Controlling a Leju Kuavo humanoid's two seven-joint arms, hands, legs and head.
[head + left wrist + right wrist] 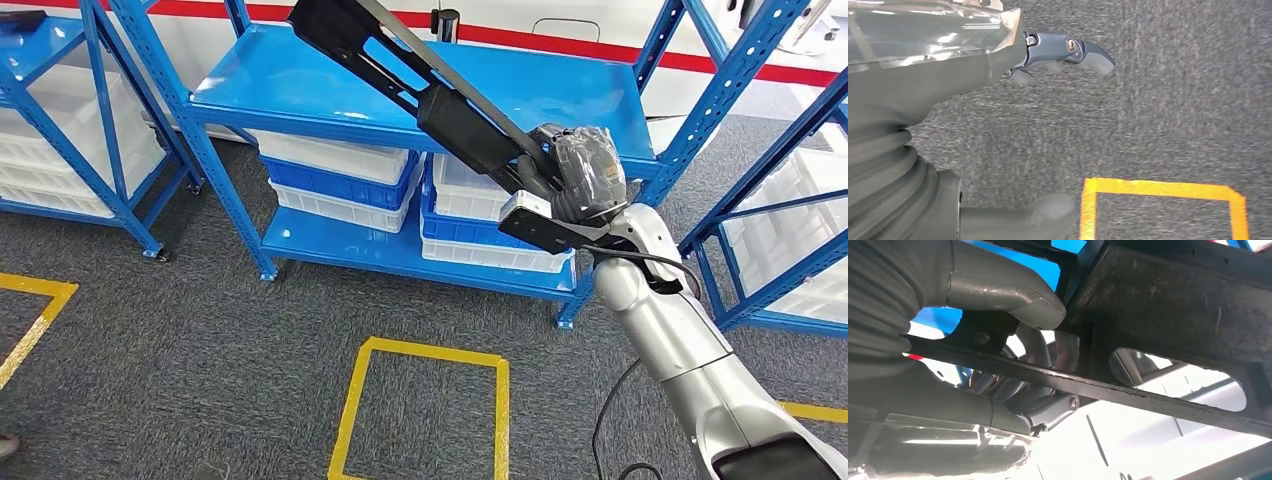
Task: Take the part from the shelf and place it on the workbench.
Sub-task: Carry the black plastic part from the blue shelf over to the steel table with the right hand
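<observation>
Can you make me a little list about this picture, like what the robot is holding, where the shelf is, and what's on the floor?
holding: right robot hand grips a long black part
part position: lifted, slanting up over the blue shelf
under the shelf top: white and blue bins
left robot hand: holds nothing, hangs over the grey carpet
floor marks: yellow tape square
workbench: cannot see one
</observation>
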